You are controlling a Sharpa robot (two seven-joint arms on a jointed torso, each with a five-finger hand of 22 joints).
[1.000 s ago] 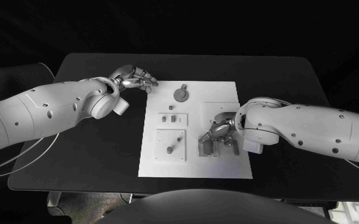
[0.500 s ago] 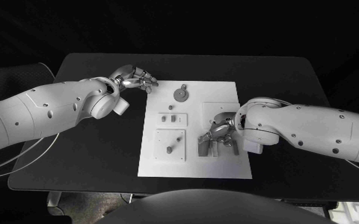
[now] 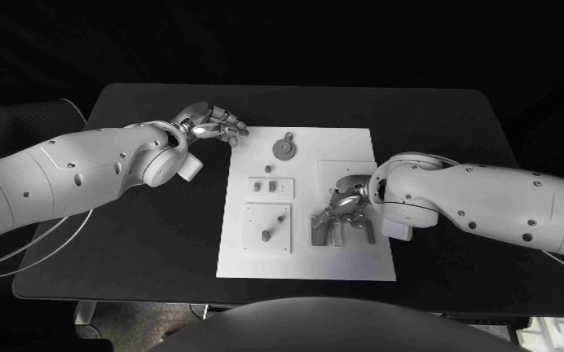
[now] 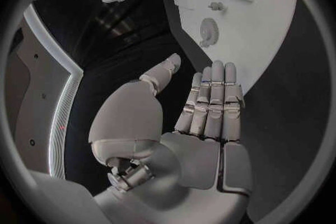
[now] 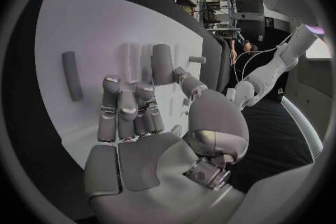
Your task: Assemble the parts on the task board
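The white task board lies mid-table. On it are a grey gear disc, two small pegs on a raised square, and a slanted pin on another square. My left hand hovers off the board's far left corner with straight, spread fingers and holds nothing; the gear lies just to the right of them. My right hand is over the board's near right area, fingers half curled above the surface. A grey bar lies beside them. Any part under the palm is hidden.
The black table surrounds the board with free room on both sides. My right forearm lies over the table to the right of the board. My left forearm crosses the table's left edge.
My right hand has shifted slightly to the right. The left hand and the parts stay put.
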